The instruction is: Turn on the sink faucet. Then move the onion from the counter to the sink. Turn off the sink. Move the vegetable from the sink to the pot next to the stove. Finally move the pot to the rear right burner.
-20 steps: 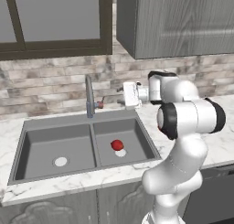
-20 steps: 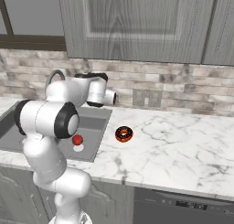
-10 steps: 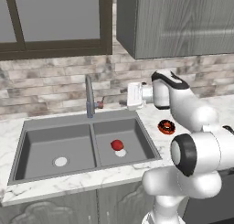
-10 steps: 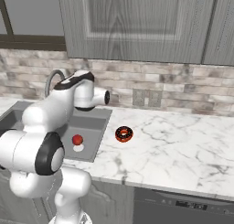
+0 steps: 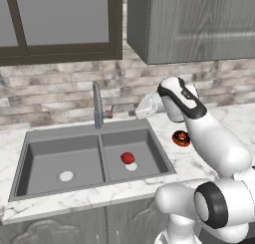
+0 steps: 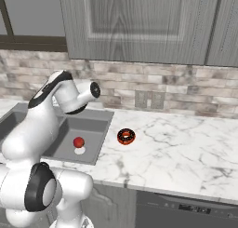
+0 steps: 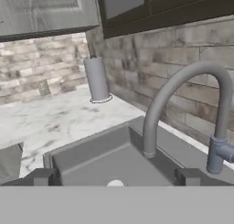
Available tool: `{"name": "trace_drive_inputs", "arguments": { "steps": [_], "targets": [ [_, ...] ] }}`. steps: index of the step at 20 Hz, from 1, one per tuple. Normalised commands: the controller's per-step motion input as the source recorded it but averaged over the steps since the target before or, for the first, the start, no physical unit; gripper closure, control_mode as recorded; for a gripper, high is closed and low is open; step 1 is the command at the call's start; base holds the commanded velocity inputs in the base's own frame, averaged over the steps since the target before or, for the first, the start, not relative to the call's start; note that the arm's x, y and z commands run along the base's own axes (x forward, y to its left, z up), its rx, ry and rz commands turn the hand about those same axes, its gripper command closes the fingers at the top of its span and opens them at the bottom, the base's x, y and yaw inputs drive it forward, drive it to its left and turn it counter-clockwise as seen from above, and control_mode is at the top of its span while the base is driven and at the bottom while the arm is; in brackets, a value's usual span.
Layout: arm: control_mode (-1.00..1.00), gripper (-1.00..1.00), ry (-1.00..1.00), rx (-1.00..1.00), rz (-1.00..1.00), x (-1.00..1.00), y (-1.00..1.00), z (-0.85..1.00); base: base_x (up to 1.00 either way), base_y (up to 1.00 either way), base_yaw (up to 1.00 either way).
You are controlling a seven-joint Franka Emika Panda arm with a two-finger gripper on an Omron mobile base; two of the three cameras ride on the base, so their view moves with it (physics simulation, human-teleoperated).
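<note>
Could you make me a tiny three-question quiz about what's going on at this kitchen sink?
1. True or false: the onion lies in the right basin of the sink.
2. What sits on the counter just right of the sink? A) doughnut B) pot C) cup
3. The gripper hangs near the faucet. Are its jaws open or shut?

Key: 1 true; 2 A, the doughnut; 3 open.

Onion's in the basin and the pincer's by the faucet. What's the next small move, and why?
Probably ease the open pincer away from the faucet and down toward the onion: it already lies in the sink and no water runs, so picking it out likely comes next.
</note>
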Motion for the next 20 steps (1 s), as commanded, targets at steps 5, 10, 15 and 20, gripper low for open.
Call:
{"name": "trace_drive_inputs", "arguments": {
  "steps": [5,10,15,20],
  "targets": [
    [-1.00,-1.00,0.39,-0.11,-0.14,-0.23,0.01,-0.11,0.00,0.00,0.00],
    [-1.00,-1.00,0.41,-0.09,-0.14,-0.11,-0.01,-0.13,0.00,0.00,0.00],
    [-1.00,-1.00,0.24,-0.14,-0.10,-0.01,-0.17,-0.50,0.00,0.00,0.00],
    [-1.00,-1.00,0.05,-0.15,-0.02,0.04,-0.19,-0.46,0.00,0.00,0.00]
  ]
}}
